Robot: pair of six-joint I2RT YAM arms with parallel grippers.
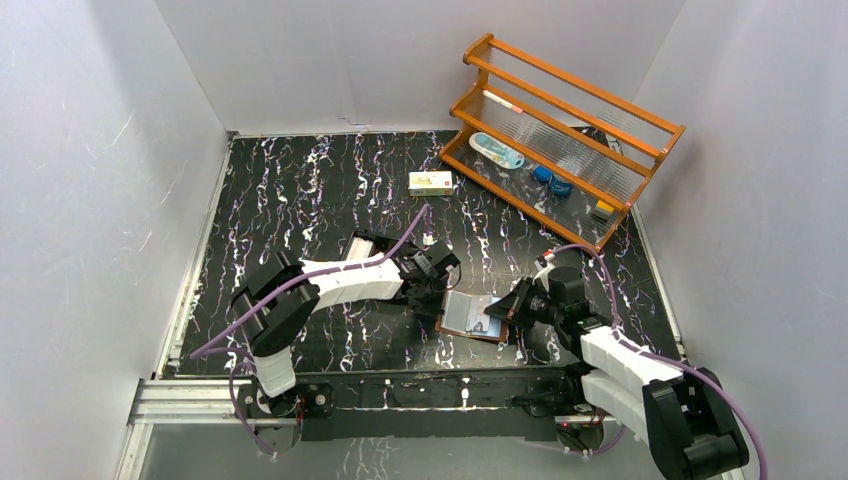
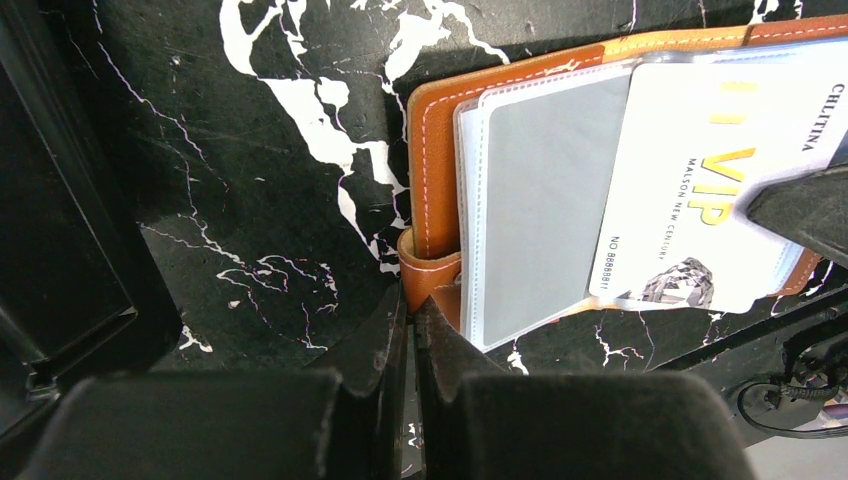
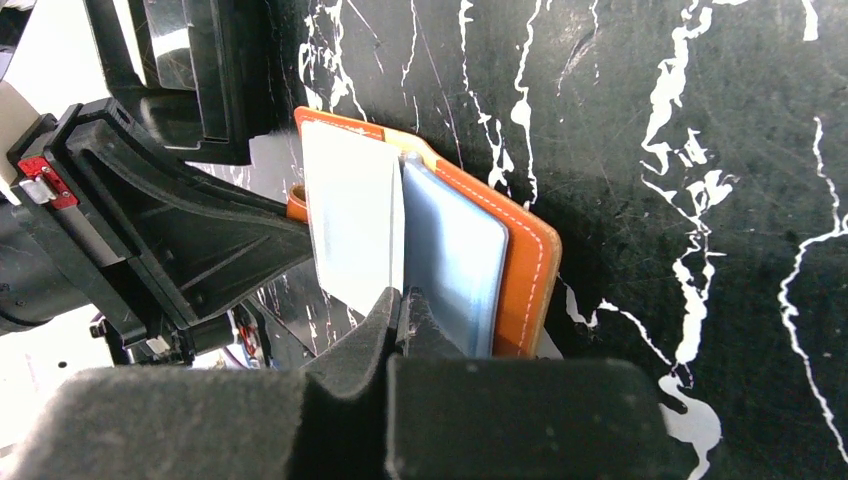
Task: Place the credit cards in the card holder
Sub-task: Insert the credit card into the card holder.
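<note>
The brown card holder lies open on the black marbled table between the two arms. In the left wrist view its clear pockets face up, with a white VIP credit card lying slanted over them. My left gripper is shut on the card holder's snap tab at its left edge. My right gripper is shut on the near edge of that white card. A pale blue pocket and the brown cover lie just right of the card. My right gripper's dark finger covers the card's right edge.
A black tray sits behind the left arm, close to the left gripper. A white-and-yellow carton lies further back. A wooden rack with small items stands at the back right. White walls enclose the table.
</note>
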